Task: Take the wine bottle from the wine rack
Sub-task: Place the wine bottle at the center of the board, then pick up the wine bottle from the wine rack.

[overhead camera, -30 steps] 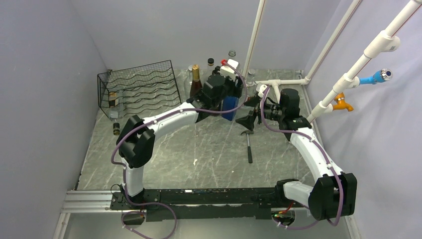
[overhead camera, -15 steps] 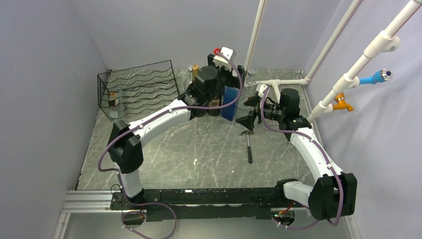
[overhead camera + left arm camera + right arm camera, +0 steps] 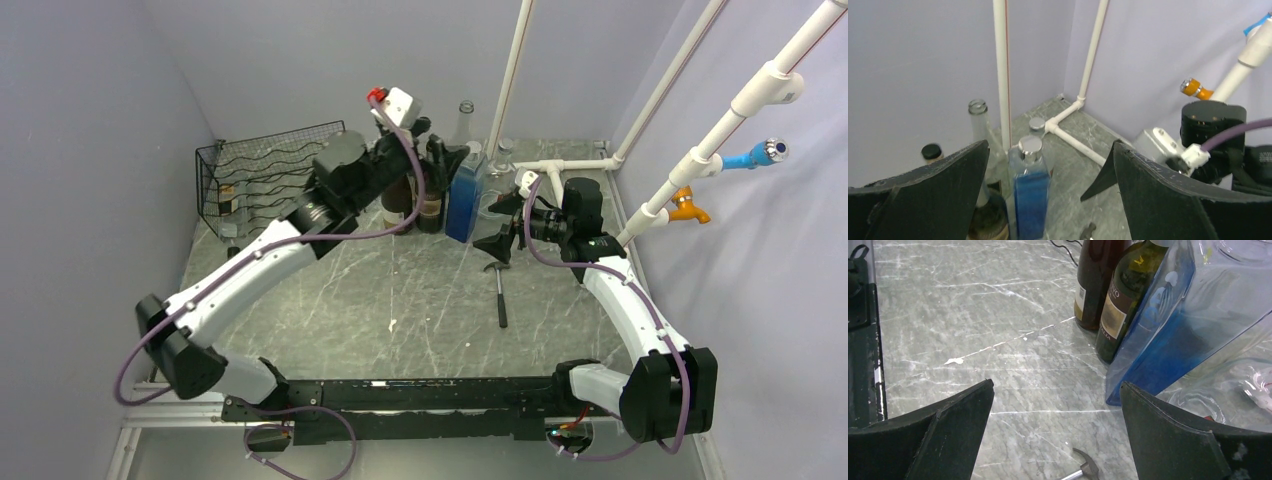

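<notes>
Now that L gripper [image 3: 1050, 144] has released and risen, jaws wide, dark green glass wine bottle [image 3: 1122, 295] stands off black wire wine rack [image 3: 280, 170]; R gripper [image 3: 1057, 387] open too; removal prob. done.

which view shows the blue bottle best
The left wrist view: the blue bottle stands upright, silver cap and body nearly whole. The top external view shows it small, beside the dark bottles. The right wrist view shows only its lower body, cap out of frame.
</notes>
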Available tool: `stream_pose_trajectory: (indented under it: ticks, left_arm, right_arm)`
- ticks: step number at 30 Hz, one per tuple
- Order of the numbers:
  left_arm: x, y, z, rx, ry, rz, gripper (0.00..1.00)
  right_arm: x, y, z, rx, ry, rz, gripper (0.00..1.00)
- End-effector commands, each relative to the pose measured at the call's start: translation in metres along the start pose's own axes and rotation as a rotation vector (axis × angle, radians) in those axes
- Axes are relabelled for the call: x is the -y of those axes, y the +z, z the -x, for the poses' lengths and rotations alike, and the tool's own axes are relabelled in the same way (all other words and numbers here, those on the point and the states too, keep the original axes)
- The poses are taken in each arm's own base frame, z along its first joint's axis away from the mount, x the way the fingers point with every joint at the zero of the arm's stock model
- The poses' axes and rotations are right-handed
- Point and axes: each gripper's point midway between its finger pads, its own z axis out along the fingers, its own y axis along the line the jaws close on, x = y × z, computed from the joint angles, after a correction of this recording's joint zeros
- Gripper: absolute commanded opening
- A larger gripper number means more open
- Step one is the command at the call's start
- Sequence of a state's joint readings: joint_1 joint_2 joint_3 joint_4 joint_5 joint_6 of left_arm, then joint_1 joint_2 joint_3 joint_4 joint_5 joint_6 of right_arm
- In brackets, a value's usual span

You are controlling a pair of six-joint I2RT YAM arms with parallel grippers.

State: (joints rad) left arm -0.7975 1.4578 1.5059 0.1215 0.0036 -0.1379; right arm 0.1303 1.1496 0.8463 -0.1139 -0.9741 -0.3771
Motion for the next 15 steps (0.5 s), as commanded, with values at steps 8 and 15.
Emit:
stream_pose_trajectory:
  ticks: [8, 15]
  left_arm:
    - [-0.024, -0.095, -0.023, -0.179, 0.097, 0.082, 0.99]
    - [-0.059, -0.146, -0.033, -0.228, 0.208, 0.252, 0.99]
  right_arm:
    - [-0.011, -0.001, 0.011, 0.039, -0.065, 0.078, 1.0]
    - [-0.016, 0.0, 0.007, 0.037, -0.083, 0.115, 1.0]
